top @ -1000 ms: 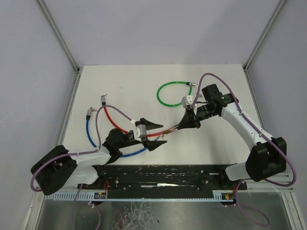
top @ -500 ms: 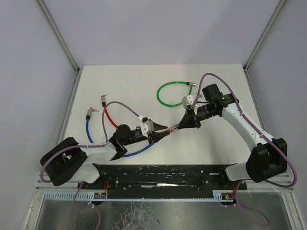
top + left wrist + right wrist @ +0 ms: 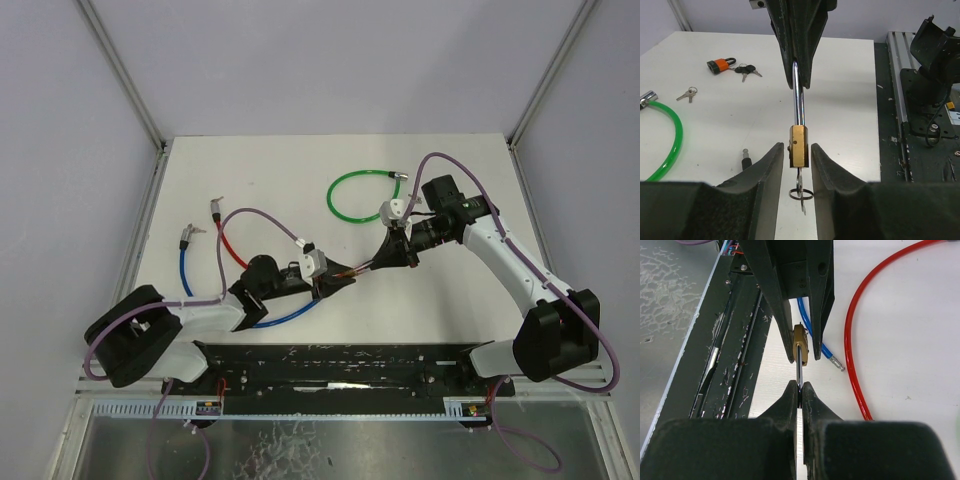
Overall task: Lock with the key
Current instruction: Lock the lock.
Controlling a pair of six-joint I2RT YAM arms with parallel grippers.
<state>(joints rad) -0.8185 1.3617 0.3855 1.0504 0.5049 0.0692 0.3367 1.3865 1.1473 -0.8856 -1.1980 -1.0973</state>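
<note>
Seen from above, a white tabletop (image 3: 280, 165) sits between plain grey walls, with aluminium posts (image 3: 125, 85) rising at its far corners. A black rail (image 3: 340, 360) runs along its near edge and a scuffed metal sheet (image 3: 330, 450) lies below that. A green cable loop (image 3: 360, 195) lies toward the far side of the table, and a red cable (image 3: 232, 245) and a blue cable (image 3: 188, 275) curve at the left. Near the middle, the left gripper (image 3: 338, 279) and the right gripper (image 3: 384, 262) point at each other. The brass padlock (image 3: 358, 269) is held up off the table between them.

In the left wrist view, the left fingers (image 3: 767, 172) stand on either side of the lock's brass body. The jaws are slightly apart, and a thin gap shows on one side. The right gripper's jaws are closed tight on the long chrome shackle (image 3: 798, 97). A key (image 3: 799, 177) and a wire ring (image 3: 801, 194) hang from the underside of the body. On the white surface behind lie an orange padlock (image 3: 719, 65) with dark-headed keys (image 3: 746, 70) and a pair of small silver keys (image 3: 687, 93). The right arm's black base (image 3: 935, 55) stands on the dark strip at the table's edge.

In the right wrist view, the right fingers (image 3: 789, 400) pinch the end of the shackle. The brass body sits just beyond them, between the left gripper's dark fingers. The rail is at the left, and the red and blue cables cross the white surface at the right.
</note>
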